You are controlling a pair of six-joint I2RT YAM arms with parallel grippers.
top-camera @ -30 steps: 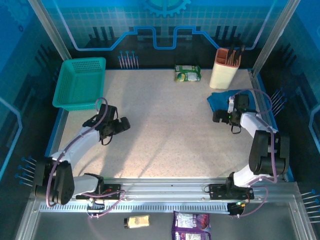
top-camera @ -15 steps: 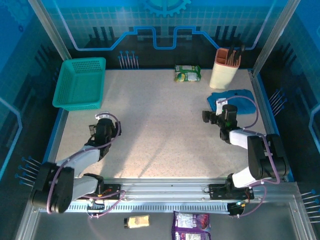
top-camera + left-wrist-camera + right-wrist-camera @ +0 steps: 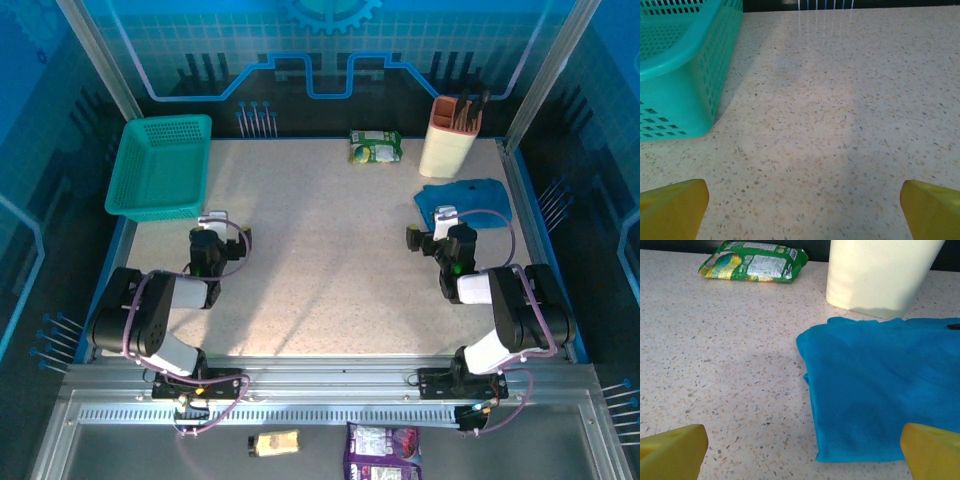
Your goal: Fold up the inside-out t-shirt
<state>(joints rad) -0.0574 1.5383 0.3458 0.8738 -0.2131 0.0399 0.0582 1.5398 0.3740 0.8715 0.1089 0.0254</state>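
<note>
I see the t-shirt [image 3: 465, 200] [image 3: 875, 400] lying flat as a compact blue rectangle at the far right of the table [image 3: 330, 260]. It sits just in front of a cream container [image 3: 450, 140] [image 3: 880, 275]; whether the two touch I cannot tell. The right gripper [image 3: 440, 228] [image 3: 800, 460] sits low just beside the shirt's near left corner. Its yellow fingertips [image 3: 670, 450] are spread wide with nothing between them (bare speckled tabletop on the left, blue cloth on the right). A green snack packet [image 3: 375, 147] [image 3: 752, 261] lies at the far edge, left of the container. Across the table, well apart from the shirt, my left gripper [image 3: 212, 232] [image 3: 800, 220] is also spread wide and empty, near the teal mesh basket [image 3: 162, 165] [image 3: 675, 65] in the far left corner.
</note>
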